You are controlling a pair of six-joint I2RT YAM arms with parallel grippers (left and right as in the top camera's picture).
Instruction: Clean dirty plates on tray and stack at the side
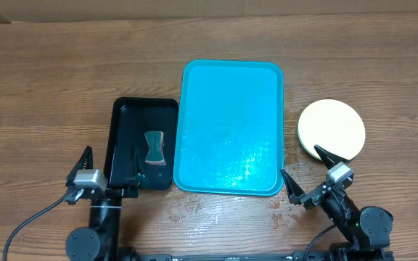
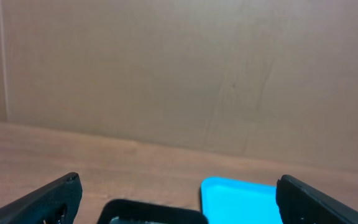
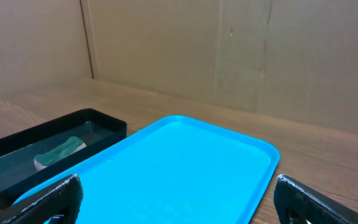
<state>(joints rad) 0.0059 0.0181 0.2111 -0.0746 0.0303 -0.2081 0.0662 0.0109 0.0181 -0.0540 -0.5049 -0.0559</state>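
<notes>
The turquoise tray (image 1: 231, 127) lies in the middle of the table with nothing on it; its surface looks wet. It also shows in the right wrist view (image 3: 166, 168) and at the bottom of the left wrist view (image 2: 238, 199). A stack of plates (image 1: 331, 130), pale yellow-green on top, sits on the wood tabletop (image 1: 49, 87) right of the tray. My left gripper (image 1: 107, 170) is open and empty near the black tub's front left corner. My right gripper (image 1: 307, 174) is open and empty at the tray's front right corner, just in front of the plates.
A black tub (image 1: 143, 143) stands left of the tray and holds a grey-green sponge (image 1: 154, 148) in water. The tub also shows in the right wrist view (image 3: 48, 155). Cardboard walls (image 3: 229, 50) close off the back. Water drops lie on the table near the tray's front right corner.
</notes>
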